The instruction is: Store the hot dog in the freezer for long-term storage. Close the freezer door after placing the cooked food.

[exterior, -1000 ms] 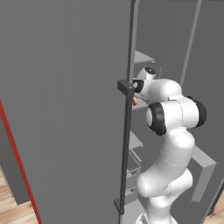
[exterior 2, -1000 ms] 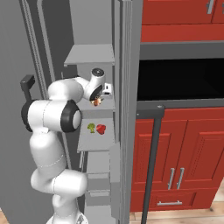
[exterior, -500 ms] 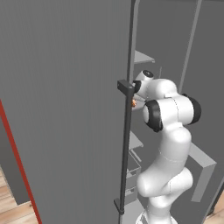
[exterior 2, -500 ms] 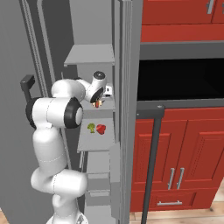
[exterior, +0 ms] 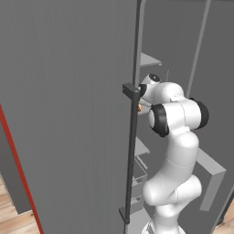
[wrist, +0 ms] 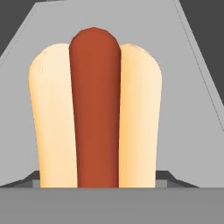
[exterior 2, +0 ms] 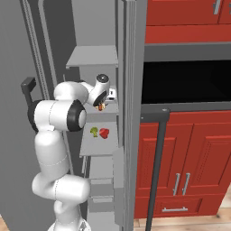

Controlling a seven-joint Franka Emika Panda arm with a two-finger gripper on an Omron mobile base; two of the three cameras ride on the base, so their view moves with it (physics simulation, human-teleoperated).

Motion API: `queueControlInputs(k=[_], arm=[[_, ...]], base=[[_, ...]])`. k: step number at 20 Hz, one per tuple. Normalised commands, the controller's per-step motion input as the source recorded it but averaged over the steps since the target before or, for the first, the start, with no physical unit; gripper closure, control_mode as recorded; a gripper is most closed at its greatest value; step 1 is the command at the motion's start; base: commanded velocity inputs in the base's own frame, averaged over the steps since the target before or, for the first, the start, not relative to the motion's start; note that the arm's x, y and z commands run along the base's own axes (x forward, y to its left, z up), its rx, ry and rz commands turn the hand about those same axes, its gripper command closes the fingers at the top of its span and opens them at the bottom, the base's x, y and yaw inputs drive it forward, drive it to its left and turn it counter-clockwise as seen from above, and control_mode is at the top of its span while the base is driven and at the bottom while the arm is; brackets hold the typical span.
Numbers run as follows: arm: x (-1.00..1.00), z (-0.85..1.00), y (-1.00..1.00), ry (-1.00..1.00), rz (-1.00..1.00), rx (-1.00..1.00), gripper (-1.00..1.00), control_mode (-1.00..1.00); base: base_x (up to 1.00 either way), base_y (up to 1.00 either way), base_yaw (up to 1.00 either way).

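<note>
Tan-bunned hot dog (wrist: 95, 109) hangs in the gripper (exterior 2: 102, 104), jaws seemingly clamped on it, above a freezer shelf (exterior 2: 107, 109); released too near the edge, it could roll off.

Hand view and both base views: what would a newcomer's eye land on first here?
First, the tan bun with its reddish sausage, large in the hand view over a pale grey shelf. Next, the white arm reaching into the open grey freezer, its tool at a middle shelf. Then the tall plain grey freezer door, swung wide in the left base view.
</note>
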Motion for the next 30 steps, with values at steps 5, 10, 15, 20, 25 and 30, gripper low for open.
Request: queueControlInputs(k=[5, 10, 15, 20, 25, 30], arm=[[0.03, 0.00, 0.00, 0.00, 0.00, 0.00, -1.00, -1.00], [0.00, 0.00, 0.00, 0.00, 0.00, 0.00, -1.00, -1.00], [0.00, 0.00, 0.00, 0.00, 0.00, 0.00, -1.00, -1.00], [0.00, 0.00, 0.00, 0.00, 0.00, 0.00, -1.00, -1.00], [-0.11, 0.02, 0.00, -0.03, 0.00, 0.00, -1.00, -1.00], [-0.38, 0.19, 0.00, -0.06, 0.00, 0.00, -1.00, -1.00]], base=[[0.00, 0.00, 0.00], [0.00, 0.00, 0.00], [0.00, 0.00, 0.00], [0.00, 0.00, 0.00], [0.00, 0.00, 0.00], [0.00, 0.00, 0.00]])
